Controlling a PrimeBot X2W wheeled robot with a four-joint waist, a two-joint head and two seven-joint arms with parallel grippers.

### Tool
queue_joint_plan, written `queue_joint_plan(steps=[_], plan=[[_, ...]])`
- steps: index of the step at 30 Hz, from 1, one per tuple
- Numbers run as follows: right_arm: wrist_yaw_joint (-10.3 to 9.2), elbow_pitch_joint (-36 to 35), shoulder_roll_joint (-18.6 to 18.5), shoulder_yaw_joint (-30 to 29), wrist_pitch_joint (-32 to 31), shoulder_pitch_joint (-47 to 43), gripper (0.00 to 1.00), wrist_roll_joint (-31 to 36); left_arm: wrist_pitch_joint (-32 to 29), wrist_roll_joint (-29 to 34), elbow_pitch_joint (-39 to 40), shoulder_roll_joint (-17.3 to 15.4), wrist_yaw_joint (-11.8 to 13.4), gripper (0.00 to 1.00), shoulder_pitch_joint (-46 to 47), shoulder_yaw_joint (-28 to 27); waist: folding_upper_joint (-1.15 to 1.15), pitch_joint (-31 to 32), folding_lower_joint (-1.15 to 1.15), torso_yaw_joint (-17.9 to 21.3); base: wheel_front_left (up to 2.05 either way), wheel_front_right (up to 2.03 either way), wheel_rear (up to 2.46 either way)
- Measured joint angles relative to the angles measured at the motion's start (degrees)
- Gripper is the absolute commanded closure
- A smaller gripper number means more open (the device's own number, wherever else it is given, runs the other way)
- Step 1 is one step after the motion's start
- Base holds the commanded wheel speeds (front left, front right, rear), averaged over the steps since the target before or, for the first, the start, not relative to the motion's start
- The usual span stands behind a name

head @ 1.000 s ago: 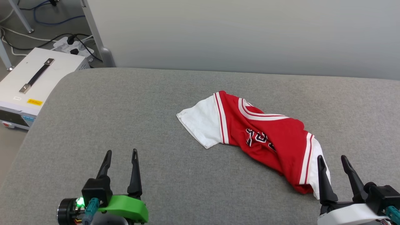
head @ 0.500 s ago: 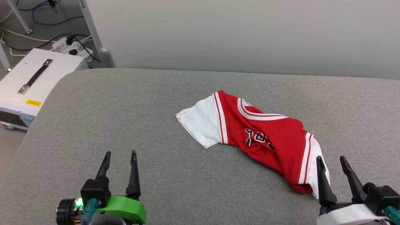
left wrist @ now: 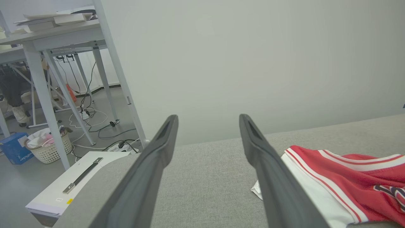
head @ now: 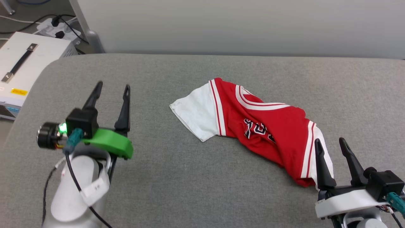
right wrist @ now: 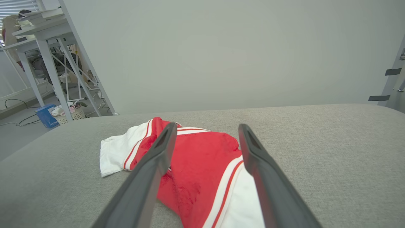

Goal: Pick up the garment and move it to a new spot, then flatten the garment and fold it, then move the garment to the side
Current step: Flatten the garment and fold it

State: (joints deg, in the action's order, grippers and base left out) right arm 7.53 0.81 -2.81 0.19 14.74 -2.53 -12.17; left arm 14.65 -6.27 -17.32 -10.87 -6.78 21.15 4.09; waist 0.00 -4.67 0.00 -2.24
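The garment (head: 262, 126) is a red jersey with white sleeves and striped trim. It lies crumpled on the grey cloth-covered table (head: 177, 177), right of centre, with part of its black lettering showing. My left gripper (head: 113, 85) hangs open above the table, well to the garment's left, with nothing between its fingers. In the left wrist view the left gripper (left wrist: 208, 117) points past the garment (left wrist: 348, 183) at the wall. My right gripper (head: 329, 141) stands open at the garment's near right sleeve. In the right wrist view the right gripper (right wrist: 208, 125) frames the garment (right wrist: 202, 171).
A white box with a black handle (head: 19, 66) and a power strip (head: 55, 23) with cables sit on the floor beyond the table's left edge. White desk legs (left wrist: 47, 88) and a laundry basket (left wrist: 47, 148) stand further left. A pale wall runs behind the table.
My left gripper has risen and moved forward over the table, bringing its pale forearm into view. The head camera has shifted slightly. The garment lies as before, and both grippers stay open.
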Motion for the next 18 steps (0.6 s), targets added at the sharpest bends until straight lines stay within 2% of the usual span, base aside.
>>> queue_joint_plan(steps=[4, 8, 18], plan=[[0.00, -0.4, 0.0, 0.2, 0.0, 2.2, 0.00, 0.0, -2.4, -1.6, -4.6, -3.2, -0.4, 0.00, 9.6, 3.4, 0.00, -2.4, 0.00, 1.2, 0.00, 0.00, 0.00], [0.00, -0.8, 0.0, 0.4, 0.0, 3.6, 0.00, -0.1, -8.3, -6.5, -8.4, -6.2, -0.5, 0.00, 18.8, 11.2, 0.00, -5.0, 0.00, 2.5, 0.00, 0.00, 0.00], [0.00, -1.4, 0.0, 0.6, 0.0, 6.1, 0.00, -0.2, -32.8, -25.2, -13.5, -13.3, -0.5, 0.00, 35.9, 32.2, 0.00, -10.9, 0.01, 5.8, 0.00, 0.00, 0.00]])
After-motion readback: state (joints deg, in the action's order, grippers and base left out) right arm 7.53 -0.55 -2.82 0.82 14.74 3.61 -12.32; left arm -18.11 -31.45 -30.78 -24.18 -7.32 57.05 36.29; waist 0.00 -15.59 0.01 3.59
